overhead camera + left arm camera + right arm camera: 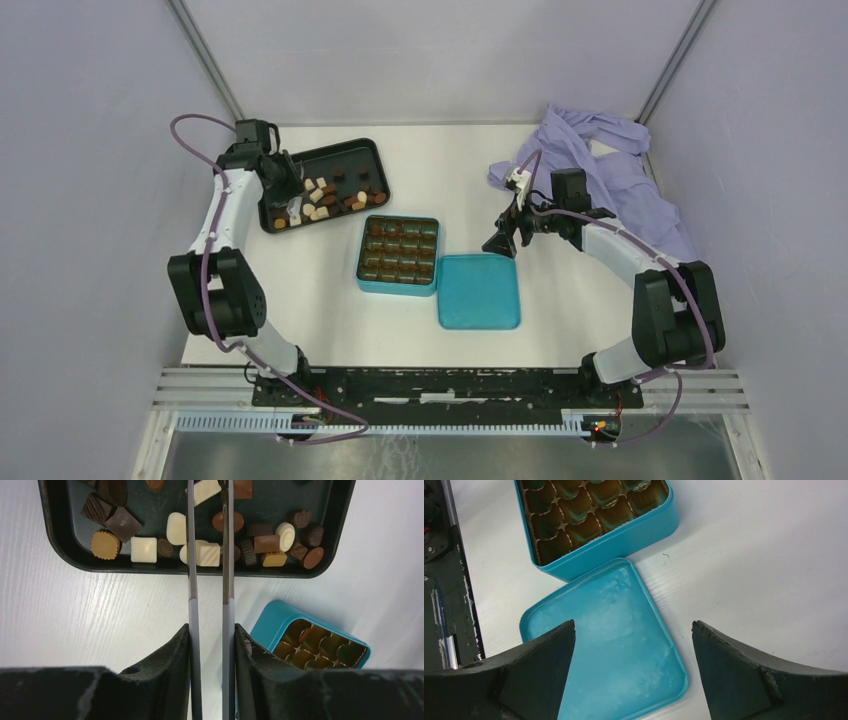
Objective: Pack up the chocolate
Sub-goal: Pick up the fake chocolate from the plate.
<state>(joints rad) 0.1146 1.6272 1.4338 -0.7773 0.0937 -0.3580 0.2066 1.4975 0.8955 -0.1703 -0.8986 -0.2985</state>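
The left gripper point(208, 510) holds its long thin blades point(190, 555) close together over the chocolate pieces point(207, 553) in the black tray point(60, 542) left of and behind the teal box point(624, 540), a grip I cannot confirm, while the right gripper point(633, 630) gapes wide above the teal lid point(599, 605) touching that box.

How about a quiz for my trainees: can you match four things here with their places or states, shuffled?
1. black rectangular plastic tray
2. teal square box with brown grid insert
3. teal square lid
4. crumpled lilac cloth

A. flat beside the box
B. far right corner
C. far left, holding chocolate
D. centre, open

Pairs: 1-C; 2-D; 3-A; 4-B
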